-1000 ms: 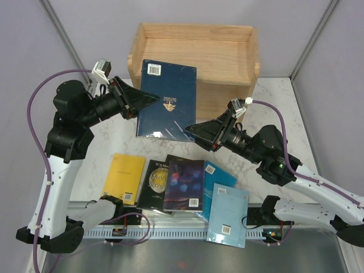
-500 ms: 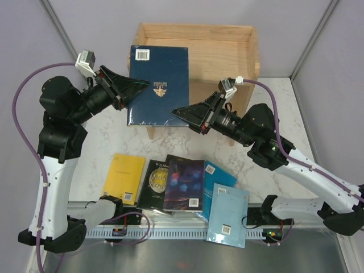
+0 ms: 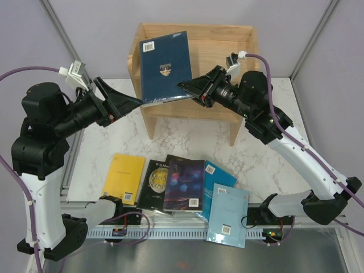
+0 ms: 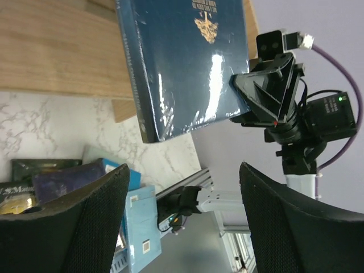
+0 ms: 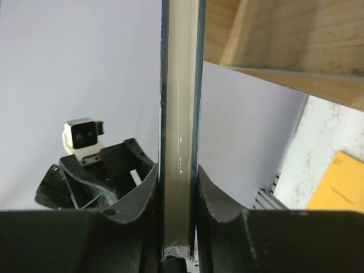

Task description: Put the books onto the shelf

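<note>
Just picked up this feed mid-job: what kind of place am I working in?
Most likely a lab test cell rather than a real library. Plain grey partition walls enclose a marble-patterned tabletop, and a slotted aluminium mounting rail runs along its near edge.

At twelve o'clock, navy book (image 3: 165,67) with gold crest; pale natural-wood shelf (image 3: 227,42); white, grey-veined marble table (image 3: 187,136); yellow book (image 3: 126,173) at seven, light-blue book (image 3: 228,216) at five.

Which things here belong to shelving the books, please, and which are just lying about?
Job: navy book, clamped in the right gripper; shelf; yellow book; black book; purple book; teal book; light blue book.
Just there: purple cables; metal rail; marble table.
</note>
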